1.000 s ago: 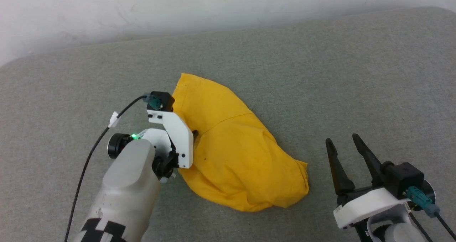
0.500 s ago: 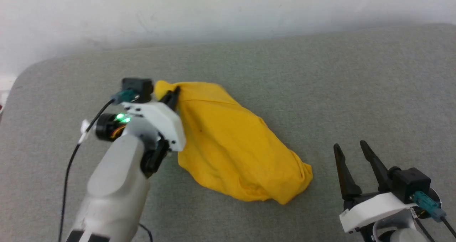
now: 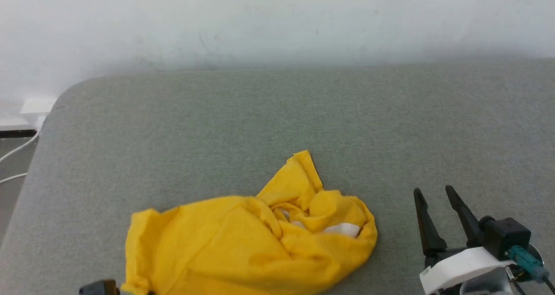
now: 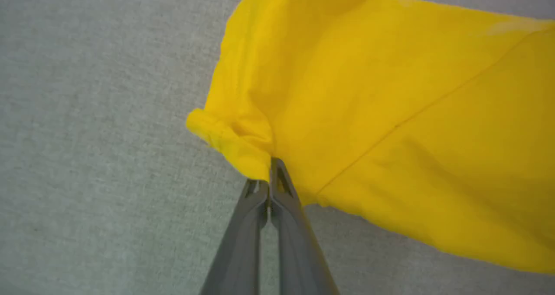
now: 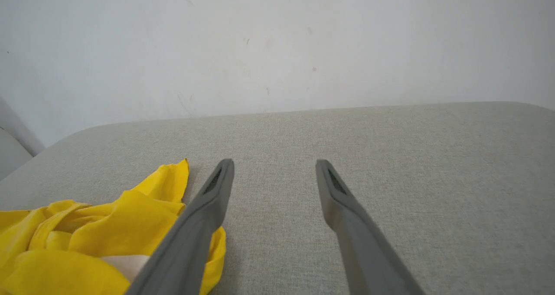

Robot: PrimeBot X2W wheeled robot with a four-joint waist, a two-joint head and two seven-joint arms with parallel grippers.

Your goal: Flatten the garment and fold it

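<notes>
On the grey pad [image 3: 260,121], the shirt [image 3: 243,247] lay crumpled close to the robot. The left gripper [image 4: 270,170] was clamped on a rolled edge, probably to drag the cloth flat. The right gripper [image 3: 433,191], fingers apart and empty, hovered just beside the bunched end. A white wall [image 3: 260,21] stood behind, and cables [image 3: 17,149] trailed at far left.

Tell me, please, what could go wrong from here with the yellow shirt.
The left gripper pinches just a thin rolled edge of the garment; a pull may slip it free.
The right gripper is open and apart from the bunched cloth, so a one-sided pull may drag the heap, not flatten it.
</notes>
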